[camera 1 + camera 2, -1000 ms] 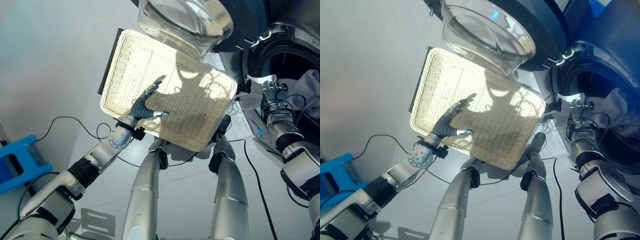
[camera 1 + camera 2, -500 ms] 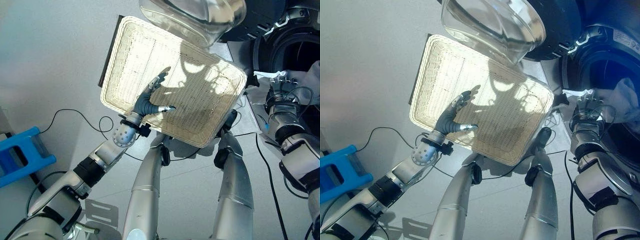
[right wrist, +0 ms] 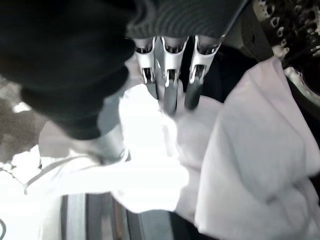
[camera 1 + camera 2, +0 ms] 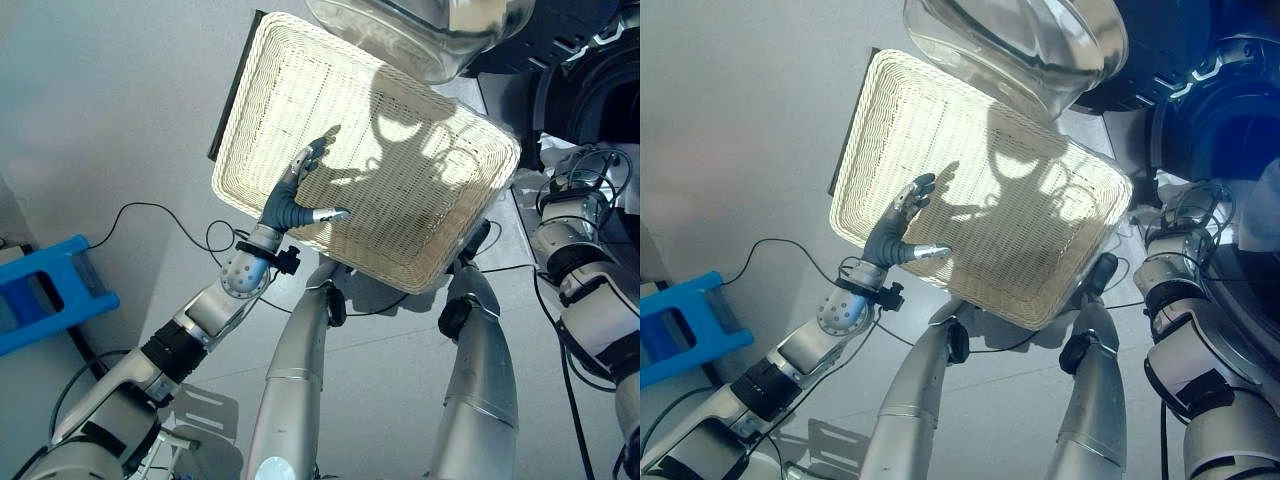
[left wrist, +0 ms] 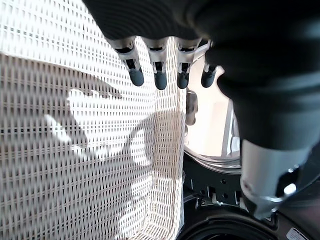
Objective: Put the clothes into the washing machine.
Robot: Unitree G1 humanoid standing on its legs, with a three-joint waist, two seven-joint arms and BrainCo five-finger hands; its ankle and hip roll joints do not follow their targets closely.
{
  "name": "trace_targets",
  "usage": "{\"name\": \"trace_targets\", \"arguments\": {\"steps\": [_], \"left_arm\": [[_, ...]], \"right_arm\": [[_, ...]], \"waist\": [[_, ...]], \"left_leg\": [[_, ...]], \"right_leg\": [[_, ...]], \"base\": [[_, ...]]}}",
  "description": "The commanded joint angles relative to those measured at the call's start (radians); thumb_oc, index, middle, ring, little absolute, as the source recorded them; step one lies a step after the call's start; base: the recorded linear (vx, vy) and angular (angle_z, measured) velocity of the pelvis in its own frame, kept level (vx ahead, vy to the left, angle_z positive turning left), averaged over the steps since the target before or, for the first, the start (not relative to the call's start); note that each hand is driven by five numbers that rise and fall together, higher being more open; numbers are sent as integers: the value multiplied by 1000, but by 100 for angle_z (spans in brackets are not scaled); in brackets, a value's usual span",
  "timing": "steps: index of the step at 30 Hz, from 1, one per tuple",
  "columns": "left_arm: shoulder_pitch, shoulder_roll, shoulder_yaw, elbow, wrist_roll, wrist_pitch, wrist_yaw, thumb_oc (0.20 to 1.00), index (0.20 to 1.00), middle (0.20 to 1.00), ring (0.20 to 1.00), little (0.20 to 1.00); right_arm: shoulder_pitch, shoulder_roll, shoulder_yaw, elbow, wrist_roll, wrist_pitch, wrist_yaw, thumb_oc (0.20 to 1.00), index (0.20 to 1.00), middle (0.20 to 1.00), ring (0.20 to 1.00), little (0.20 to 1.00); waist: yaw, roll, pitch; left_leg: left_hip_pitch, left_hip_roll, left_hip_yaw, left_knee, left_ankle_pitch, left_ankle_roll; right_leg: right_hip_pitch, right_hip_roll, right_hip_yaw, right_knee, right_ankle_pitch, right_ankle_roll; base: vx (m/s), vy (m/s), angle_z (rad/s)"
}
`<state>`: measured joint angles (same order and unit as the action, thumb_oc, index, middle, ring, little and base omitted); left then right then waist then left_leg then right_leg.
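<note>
Basket [image 4: 300, 90] lies on a dark stand ahead of the robot, a pale woven tray with nothing in it. Left hand [image 4: 292, 197] hovers over its near edge, fingers [image 5: 159, 70] straight and spread, thumb out to the side, holding nothing.

Right hand [image 3: 170, 80] is at the mouth of the washing machine [image 4: 1210, 130], to the robot's right. Its fingers point down into a heap of white clothes [image 3: 235, 150], tips touching or just short of the cloth; whether they pinch any fold cannot be told. The clothes sit at the drum opening, partly over the lip, with the perforated drum [image 3: 287, 27] just beyond. Beyond the basket hangs the glass door [image 4: 1020, 45], swung open.

Judgement: loading is in its last step, the basket being cleared. Next move calls for pushing the heap fully past the lip, then withdrawing the right hand clear of the door's path.
</note>
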<state>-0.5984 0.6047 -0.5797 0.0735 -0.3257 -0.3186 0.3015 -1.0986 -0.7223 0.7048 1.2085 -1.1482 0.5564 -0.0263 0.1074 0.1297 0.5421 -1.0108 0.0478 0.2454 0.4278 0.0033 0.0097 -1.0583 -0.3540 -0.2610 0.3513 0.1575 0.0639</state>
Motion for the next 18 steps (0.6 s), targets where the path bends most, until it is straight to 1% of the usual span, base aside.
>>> {"name": "trace_targets", "arguments": {"steps": [1, 2, 3, 4, 5, 8, 9, 10, 11, 13, 14, 15, 16, 17, 18], "left_arm": [[68, -36, 60, -83, 58, -62, -12, 1000, 1000, 1000, 1000, 1000], [68, -36, 61, -83, 58, -61, -12, 1000, 1000, 1000, 1000, 1000], [84, -41, 53, -77, 46, -61, -18, 1000, 1000, 1000, 1000, 1000], [84, -42, 54, -76, 37, -59, -23, 1000, 1000, 1000, 1000, 1000], [69, -39, 62, -76, 34, -59, -24, 1000, 1000, 1000, 1000, 1000], [75, -43, 65, -61, 25, -66, -36, 1000, 1000, 1000, 1000, 1000], [96, -48, 52, -55, 22, -68, -34, 1000, 1000, 1000, 1000, 1000], [97, -48, 51, -54, 22, -69, -33, 1000, 1000, 1000, 1000, 1000], [105, -49, 55, -54, 21, -67, -35, 1000, 1000, 1000, 1000, 1000], [112, -45, 58, -50, 16, -72, -36, 1000, 1000, 1000, 1000, 1000], [115, -43, 57, -50, 14, -72, -34, 1000, 1000, 1000, 1000, 1000], [116, -42, 58, -49, 14, -72, -34, 1000, 1000, 1000, 1000, 1000], [117, -38, 59, -51, 8, -70, -34, 1000, 1000, 1000, 1000, 1000], [117, -37, 59, -51, 7, -69, -34, 1000, 1000, 1000, 1000, 1000], [123, -35, 61, -55, 4, -68, -33, 1000, 1000, 1000, 1000, 1000]], "right_arm": [[89, -121, 12, 55, 154, 39, 65, 200, 200, 200, 200, 200], [92, -119, 11, 56, 164, 39, 56, 200, 200, 200, 200, 200], [112, -117, 11, 62, 183, 25, 41, 200, 200, 200, 200, 200], [112, -117, 7, 65, 215, 14, 15, 200, 200, 200, 200, 200], [94, -120, 4, 65, 224, 12, 9, 200, 200, 200, 200, 200], [99, -120, -11, 81, 316, -13, -65, 200, 200, 200, 200, 200], [124, -119, -23, 91, 401, -32, -130, 200, 200, 200, 200, 200], [126, -120, -25, 93, 422, -36, -149, 200, 200, 200, 200, 200], [137, -124, -55, 96, 550, -52, -234, 200, 200, 200, 200, 200], [148, -130, -93, 99, 697, -69, -314, 200, 200, 200, 200, 200], [161, -133, -137, 103, 805, -90, -372, 200, 200, 200, 200, 200], [164, -134, -153, 103, 843, -99, -398, 200, 200, 200, 200, 200], [166, -140, -195, 105, 915, -124, -440, 200, 200, 200, 200, 200], [168, -141, -203, 106, 926, -129, -448, 200, 200, 200, 200, 200], [178, -148, -258, 104, 997, -157, -492, 200, 200, 200, 200, 200]], "waist": [[-30, 86, -22], [-30, 85, -22], [-29, 82, -22], [-29, 80, -22], [-31, 78, -22], [-33, 72, -22], [-32, 69, -22], [-32, 68, -22], [-35, 64, -22], [-39, 60, -22], [-42, 57, -22], [-43, 56, -22], [-45, 52, -22], [-45, 52, -22], [-47, 49, -22]], "left_leg": [[40, 19, 30, -44, -30, -92], [42, 19, 30, -44, -30, -92], [89, 24, 25, -35, -58, -100], [96, 26, 25, -34, -59, -100], [68, 25, 31, -40, -35, -89], [97, 29, 36, -41, -39, -86], [149, 34, 32, -37, -67, -94], [152, 34, 33, -36, -67, -94], [169, 37, 35, -35, -71, -92], [181, 42, 37, -34, -73, -91], [192, 44, 37, -33, -76, -89], [195, 45, 38, -33, -78, -89], [206, 45, 39, -32, -81, -87], [209, 45, 39, -33, -82, -86], [220, 43, 37, -32, -85, -84]], "right_leg": [[-9, 1, -54, 103, -75, 106], [-7, 1, -54, 104, -75, 106], [34, 5, -47, 123, -104, 119], [42, 5, -49, 125, -107, 119], [20, 4, -61, 111, -84, 104], [48, 8, -69, 114, -94, 100], [95, 12, -63, 130, -123, 114], [99, 12, -64, 130, -124, 114], [116, 14, -67, 132, -129, 112], [128, 16, -67, 135, -134, 110], [139, 19, -67, 136, -137, 110], [143, 19, -67, 136, -138, 110], [156, 22, -69, 134, -140, 109], [159, 23, -69, 133, -140, 109], [170, 27, -67, 135, -144, 108]], "base": [[-5, -2, -5], [33, 1, -6], [37, -2, -7], [0, -4, -7], [-35, -3, -5], [11, 19, -3], [59, 25, -1], [71, 33, -2], [0, 0, 0], [30, 29, -3], [21, 17, -4], [27, 14, -6], [18, 6, -5], [34, 23, -4], [47, 39, -5]]}}
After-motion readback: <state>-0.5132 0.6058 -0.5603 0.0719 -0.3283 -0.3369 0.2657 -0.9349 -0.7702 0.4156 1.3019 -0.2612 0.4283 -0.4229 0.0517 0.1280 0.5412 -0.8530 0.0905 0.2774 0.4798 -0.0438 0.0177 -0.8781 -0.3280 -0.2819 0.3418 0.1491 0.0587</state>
